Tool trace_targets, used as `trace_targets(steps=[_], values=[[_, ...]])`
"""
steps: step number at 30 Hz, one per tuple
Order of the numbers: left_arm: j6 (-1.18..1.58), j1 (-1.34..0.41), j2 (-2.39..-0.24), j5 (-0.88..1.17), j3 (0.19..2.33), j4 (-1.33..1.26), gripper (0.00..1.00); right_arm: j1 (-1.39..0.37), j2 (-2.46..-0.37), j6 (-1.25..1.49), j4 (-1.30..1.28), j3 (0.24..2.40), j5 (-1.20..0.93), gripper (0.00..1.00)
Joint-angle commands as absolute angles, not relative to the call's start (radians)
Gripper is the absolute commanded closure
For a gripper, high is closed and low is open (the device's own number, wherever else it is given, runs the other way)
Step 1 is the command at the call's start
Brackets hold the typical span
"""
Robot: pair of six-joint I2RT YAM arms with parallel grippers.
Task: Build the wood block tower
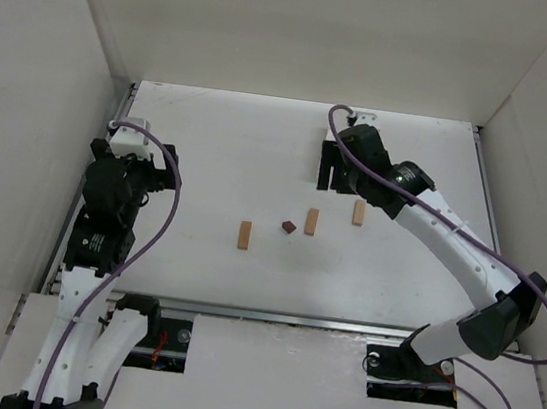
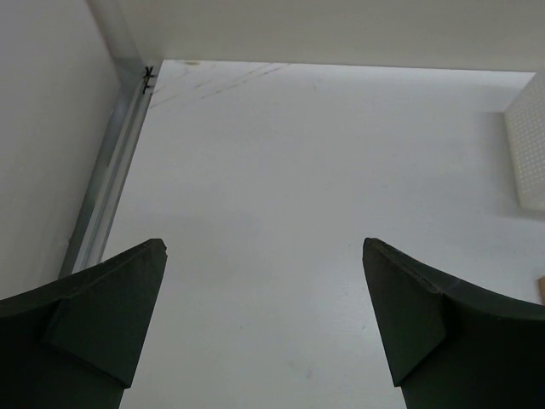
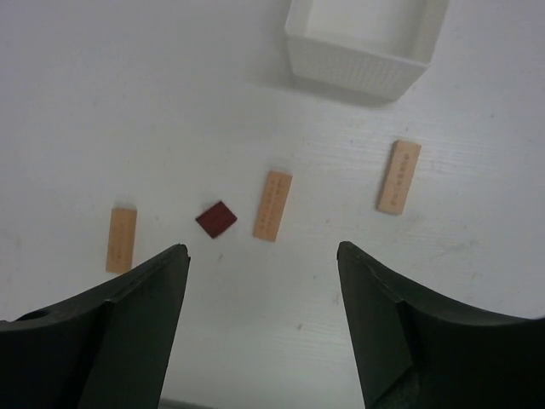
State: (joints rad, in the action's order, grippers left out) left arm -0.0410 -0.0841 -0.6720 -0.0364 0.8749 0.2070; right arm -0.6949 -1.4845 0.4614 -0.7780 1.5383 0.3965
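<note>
Three light tan blocks (image 1: 244,234) (image 1: 311,222) (image 1: 359,212) and one dark reddish-brown block (image 1: 288,228) lie flat and apart in a loose row mid-table. The right wrist view shows them too: tan blocks (image 3: 121,239) (image 3: 272,205) (image 3: 398,176) and the dark block (image 3: 216,219). My right gripper (image 1: 335,178) (image 3: 261,247) is open and empty, held high above the table. My left gripper (image 1: 133,161) (image 2: 262,243) is open and empty at the left side, over bare table.
A white square box (image 3: 358,38) stands beyond the blocks; its edge also shows in the left wrist view (image 2: 530,153). In the top view the right gripper mostly hides it. White walls enclose the table (image 1: 209,156) at the back and sides.
</note>
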Motion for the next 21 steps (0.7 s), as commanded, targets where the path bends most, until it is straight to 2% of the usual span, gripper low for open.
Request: trace_targets(steps=[1,2,3,4,9,13,19,21], values=[[0.011,-0.091,-0.623,-0.16,0.855,0.276,0.0,-0.779,-1.505,0.404,-0.848,1.499,0.27,0.24],[0.002,-0.091,-0.623,-0.16,0.854,0.276,0.0,-0.799,-1.566,0.391,-0.867,1.517,0.261,0.22],[-0.023,-0.091,-0.612,-0.146,0.845,0.276,0.0,-0.842,-1.604,0.376,-0.915,1.538,0.261,0.06],[-0.023,-0.091,-0.612,-0.146,0.845,0.276,0.0,-0.86,-1.644,0.376,-0.937,1.589,0.279,0.0],[0.003,-0.091,-0.623,-0.144,0.879,0.33,0.0,-0.89,-1.798,0.376,-0.922,1.644,0.316,0.0],[0.003,-0.091,-0.623,-0.106,0.9,0.373,0.0,-0.919,-1.902,0.354,-0.853,1.719,0.162,0.15],[0.023,-0.091,-0.572,-0.106,0.888,0.391,0.0,-0.946,-2.083,0.477,-0.801,1.839,0.084,0.26],[0.023,-0.091,-0.543,-0.106,0.867,0.391,0.0,-0.957,-2.135,0.546,-0.81,1.885,0.109,0.26]])
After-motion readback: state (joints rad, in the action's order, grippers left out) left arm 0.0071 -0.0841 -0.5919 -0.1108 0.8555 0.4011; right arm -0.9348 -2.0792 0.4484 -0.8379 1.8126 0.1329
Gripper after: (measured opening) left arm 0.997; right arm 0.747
